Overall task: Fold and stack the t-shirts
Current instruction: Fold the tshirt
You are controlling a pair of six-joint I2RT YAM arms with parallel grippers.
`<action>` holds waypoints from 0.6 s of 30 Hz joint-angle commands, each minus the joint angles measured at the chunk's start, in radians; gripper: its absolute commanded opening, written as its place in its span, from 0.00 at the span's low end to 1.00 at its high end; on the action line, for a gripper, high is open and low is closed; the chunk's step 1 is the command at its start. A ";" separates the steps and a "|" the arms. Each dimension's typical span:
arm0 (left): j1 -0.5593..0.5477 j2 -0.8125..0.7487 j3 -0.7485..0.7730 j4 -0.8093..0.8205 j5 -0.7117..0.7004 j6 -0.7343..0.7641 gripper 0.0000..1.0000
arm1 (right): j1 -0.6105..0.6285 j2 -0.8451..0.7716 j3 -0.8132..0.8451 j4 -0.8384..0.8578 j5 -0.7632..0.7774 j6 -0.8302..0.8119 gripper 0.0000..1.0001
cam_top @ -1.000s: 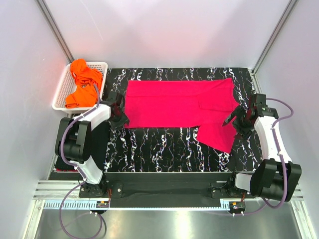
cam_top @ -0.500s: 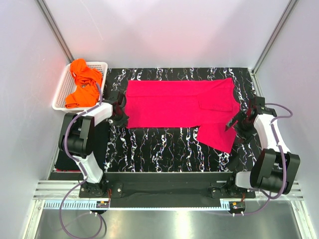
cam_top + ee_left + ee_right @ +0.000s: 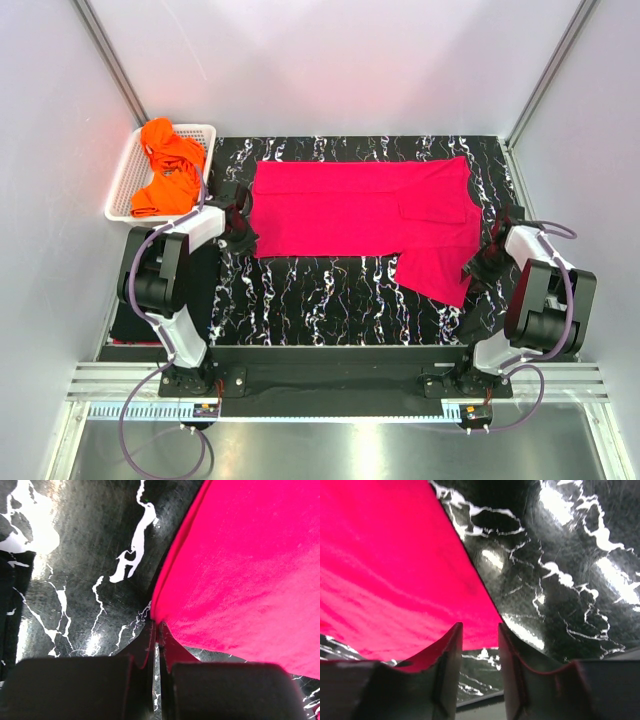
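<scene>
L gripper: fingers pressed tight together, pinching the very corner of the pink t-shirt. The cloth edge runs straight into the tips, and the rest lies flat on the black veined mat.

R gripper: fingers part-spread w/ a clear gap btw them, tips low over the mat. The shirt's pointed corner ends just ahead of that gap. One finger is over pink cloth, the other over bare mat, and nothing is gripped.

From the top view, the pink shirt is spread flat across the far half of the mat, w/ a flap slanting down toward the near-right. L gripper sits at the shirt's near-left corner, close to the mat's left edge. R gripper sits at the flap's right side, by the mat's right edge.

Orange t-shirts are heaped in a white basket just off the mat's far-left corner, apart from both grippers.
</scene>
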 commanded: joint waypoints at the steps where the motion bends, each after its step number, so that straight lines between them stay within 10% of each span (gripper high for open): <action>1: 0.004 -0.043 -0.004 0.029 0.048 0.024 0.00 | 0.001 -0.007 -0.016 0.068 0.077 -0.018 0.39; 18: 0.004 -0.062 -0.013 0.029 0.083 0.035 0.00 | 0.001 0.116 -0.010 0.186 0.056 -0.001 0.40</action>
